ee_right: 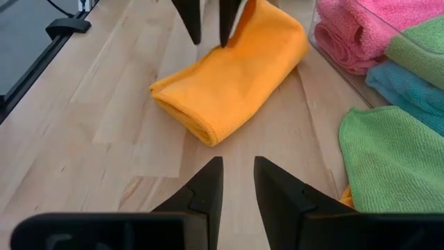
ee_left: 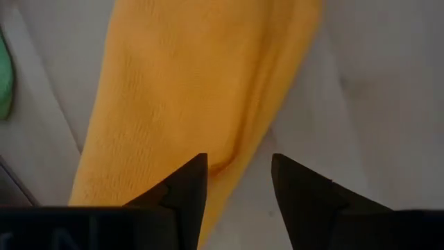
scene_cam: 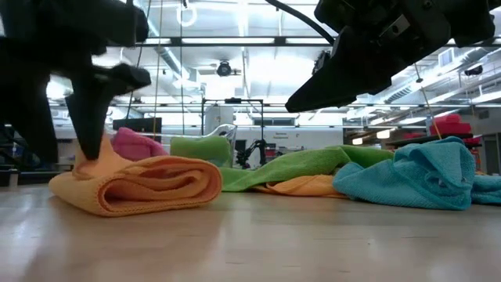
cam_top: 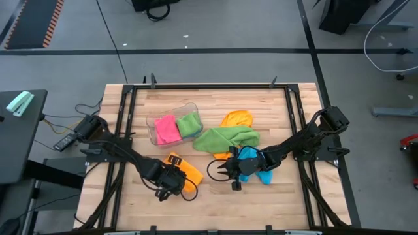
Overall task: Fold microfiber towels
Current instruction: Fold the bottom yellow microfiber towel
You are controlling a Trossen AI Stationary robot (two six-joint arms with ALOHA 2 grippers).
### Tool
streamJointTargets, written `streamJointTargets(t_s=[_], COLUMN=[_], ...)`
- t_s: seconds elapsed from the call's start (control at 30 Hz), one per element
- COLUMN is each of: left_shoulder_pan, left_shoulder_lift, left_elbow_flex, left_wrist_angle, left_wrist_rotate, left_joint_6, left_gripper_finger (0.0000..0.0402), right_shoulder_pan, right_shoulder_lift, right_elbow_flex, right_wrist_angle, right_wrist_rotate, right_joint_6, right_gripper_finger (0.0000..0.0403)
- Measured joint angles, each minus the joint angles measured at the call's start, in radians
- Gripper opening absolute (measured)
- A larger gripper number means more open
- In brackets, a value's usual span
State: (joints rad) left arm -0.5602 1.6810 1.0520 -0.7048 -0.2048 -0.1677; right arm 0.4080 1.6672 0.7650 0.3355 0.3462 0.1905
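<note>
The left gripper (ee_right: 209, 24) is seen with fingers apart over one end of the folded orange towel (ee_right: 232, 73) — nothing is clamped. The right gripper (ee_right: 238, 182) is held near the blue towel (cam_top: 251, 161), fingers narrowly apart, empty.

Place: a robotics lab or test hall, not a home.
Worktop (cam_top: 215, 202): pale butcher-block wood boxed in by a black metal frame (cam_top: 209, 85), with two dark robot arms bolted at its sides.
Floor (cam_top: 215, 29): bare grey concrete, marked with dark lines and an orange-and-black hazard strip (cam_top: 32, 23).
Cables (cam_top: 111, 32): loose leads run across the floor to the rig.
Ceiling (scene_cam: 250, 55): seen from worktop height, high and open, with long strip lights and exposed ducts.
Background: more benches and equipment stand far across the wide room (scene_cam: 235, 125).
Side desk (cam_top: 16, 130): dark, beside the rig.
</note>
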Motion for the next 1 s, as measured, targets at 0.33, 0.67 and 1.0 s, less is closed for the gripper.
streamJointTargets(t_s=[0.33, 0.67, 1.0], left_shoulder_pan=[-0.028, -0.040, -0.007], left_shoulder_lift=[-0.026, -0.026, -0.026], left_elbow_flex=[0.049, 0.045, 0.001], left_wrist_angle=[-0.009, 0.199, 0.274], left_wrist_rotate=[0.003, -0.158, -0.297], left_joint_6=[-0.016, -0.024, -0.191], left_gripper_finger=[0.0172, 0.0172, 0.0172], right_shoulder_pan=[0.000, 0.000, 0.001], right_shoulder_lift=[0.000, 0.000, 0.000], right_elbow_flex=[0.000, -0.001, -0.001], right_wrist_angle=[0.000, 0.010, 0.075], right_wrist_rotate=[0.000, 0.005, 0.005], right_joint_6=[0.000, -0.008, 0.013], right_gripper_finger=[0.0092, 0.0092, 0.0092])
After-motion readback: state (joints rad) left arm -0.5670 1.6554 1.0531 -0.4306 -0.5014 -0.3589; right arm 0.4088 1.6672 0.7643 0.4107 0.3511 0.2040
